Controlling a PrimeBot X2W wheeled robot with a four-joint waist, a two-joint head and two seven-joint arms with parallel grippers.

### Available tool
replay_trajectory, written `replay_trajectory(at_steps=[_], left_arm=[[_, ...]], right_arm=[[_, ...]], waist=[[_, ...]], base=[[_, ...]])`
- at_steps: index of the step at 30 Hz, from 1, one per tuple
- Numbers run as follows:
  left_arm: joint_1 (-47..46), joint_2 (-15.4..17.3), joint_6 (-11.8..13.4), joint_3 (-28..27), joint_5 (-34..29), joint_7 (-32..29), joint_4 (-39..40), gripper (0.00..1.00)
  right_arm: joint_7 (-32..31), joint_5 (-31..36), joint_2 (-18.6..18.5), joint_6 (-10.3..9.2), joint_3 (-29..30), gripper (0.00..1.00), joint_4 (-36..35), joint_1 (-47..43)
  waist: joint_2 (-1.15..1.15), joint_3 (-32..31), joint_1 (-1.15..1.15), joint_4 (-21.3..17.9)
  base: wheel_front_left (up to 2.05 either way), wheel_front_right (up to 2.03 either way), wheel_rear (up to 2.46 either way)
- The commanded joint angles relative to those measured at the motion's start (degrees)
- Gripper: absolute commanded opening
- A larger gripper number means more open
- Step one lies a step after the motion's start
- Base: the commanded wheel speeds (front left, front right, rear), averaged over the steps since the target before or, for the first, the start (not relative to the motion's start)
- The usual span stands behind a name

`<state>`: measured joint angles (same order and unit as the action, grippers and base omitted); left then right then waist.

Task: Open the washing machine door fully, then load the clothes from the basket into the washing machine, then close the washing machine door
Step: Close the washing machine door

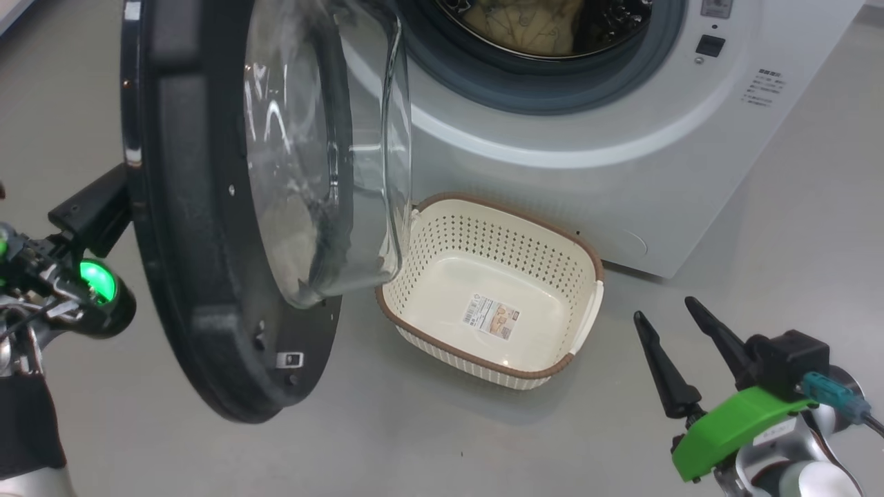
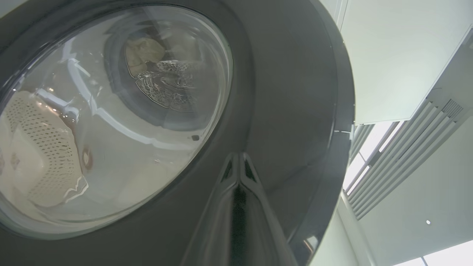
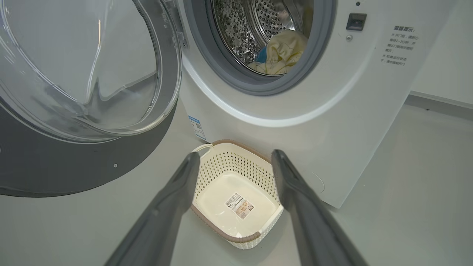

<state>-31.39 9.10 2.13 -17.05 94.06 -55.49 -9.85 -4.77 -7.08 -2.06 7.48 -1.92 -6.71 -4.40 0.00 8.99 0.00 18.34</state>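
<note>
Head, door [image 1: 200, 276]: swung open at 10 o'clock, glass bowl [image 1: 324, 138] facing the washer [image 1: 621, 172].
Head, clothes [image 1: 532, 24]: in the drum, 12 o'clock.
Head, basket [image 1: 483, 238]: centre, on the floor just before the washer; sticker [image 1: 492, 316] on its bare bottom.
Head, right gripper [image 1: 664, 309]: 4 o'clock, jaws spread.
Left wrist, left gripper [image 2: 239, 157]: 6 o'clock, jaws pressed together, tips against the door's glossy outer face.
Right wrist, right gripper: jaws spread, framing the basket at 6 o'clock.
Right wrist, clothes: in the drum, 1 o'clock; door at 10 o'clock.
</note>
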Motion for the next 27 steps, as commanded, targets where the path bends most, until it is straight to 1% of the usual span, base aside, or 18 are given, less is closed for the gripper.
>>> replay_trajectory(at_steps=[1,10,27], left_arm=[[-1.35,1.42,-0.46,-0.65,0.58,-1.15,3.05,0.0],[-0.58,-1.09,-2.0,1.48,-0.33,-0.9,4.65,0.0],[-2.1,-4.5,-6.03,4.91,-2.01,2.21,2.27,0.0]], right_arm=[[0.65,-0.58,-0.82,0.01,-1.2,1.0,-1.71,2.54],[1.57,-1.61,-0.82,0.01,-1.77,1.0,-0.87,2.99],[3.13,-3.16,-0.82,0.01,-2.5,1.0,0.19,2.94]], waist=[[0.0,0.04,0.0,-0.32],[0.0,-0.25,0.0,-3.26],[0.0,-0.54,0.0,-10.33]], base=[[0.0,0.0,0.0],[0.0,0.0,0.0],[0.0,0.0,0.0]])
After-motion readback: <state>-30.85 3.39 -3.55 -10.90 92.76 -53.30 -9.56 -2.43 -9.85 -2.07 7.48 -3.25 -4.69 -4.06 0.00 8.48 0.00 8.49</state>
